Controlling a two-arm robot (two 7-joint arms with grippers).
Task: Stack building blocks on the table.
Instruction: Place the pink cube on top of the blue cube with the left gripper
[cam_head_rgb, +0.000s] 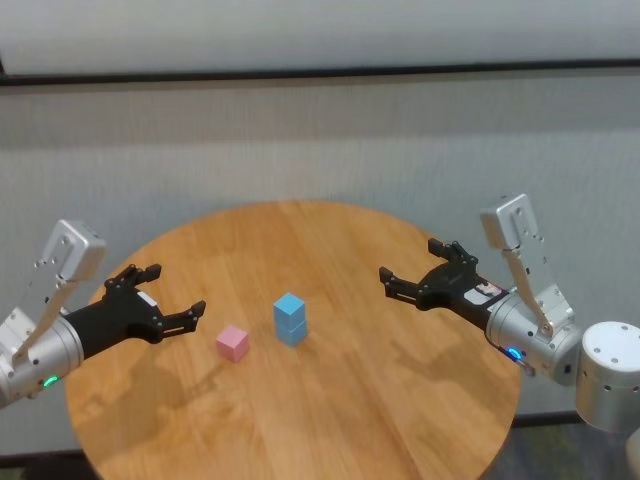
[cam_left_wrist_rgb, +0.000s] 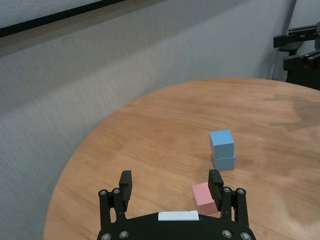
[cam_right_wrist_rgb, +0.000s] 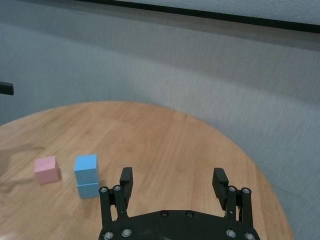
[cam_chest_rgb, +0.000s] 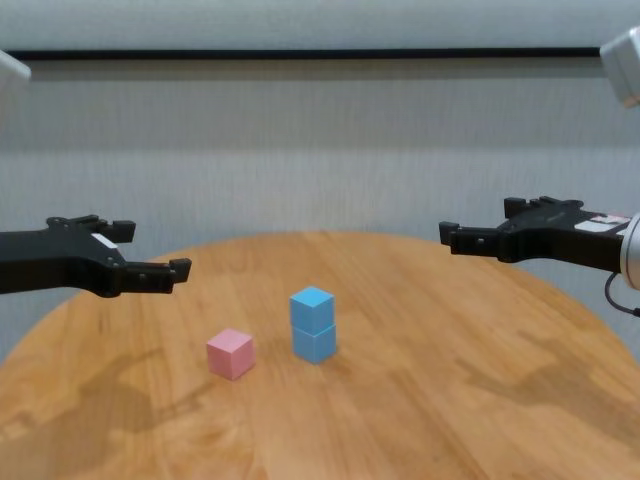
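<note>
Pink block (cam_head_rgb: 232, 343) beside 2-high blue stack (cam_head_rgb: 290, 318) | between both jaws, apart, empty

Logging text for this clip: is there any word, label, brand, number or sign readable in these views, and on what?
None can be read.
A small white rectangular label sits on the black left hand; it looks blank.
The pale pink matte cube, the two stacked light blue matte cubes and the round wood-grain table bear no marks.
</note>
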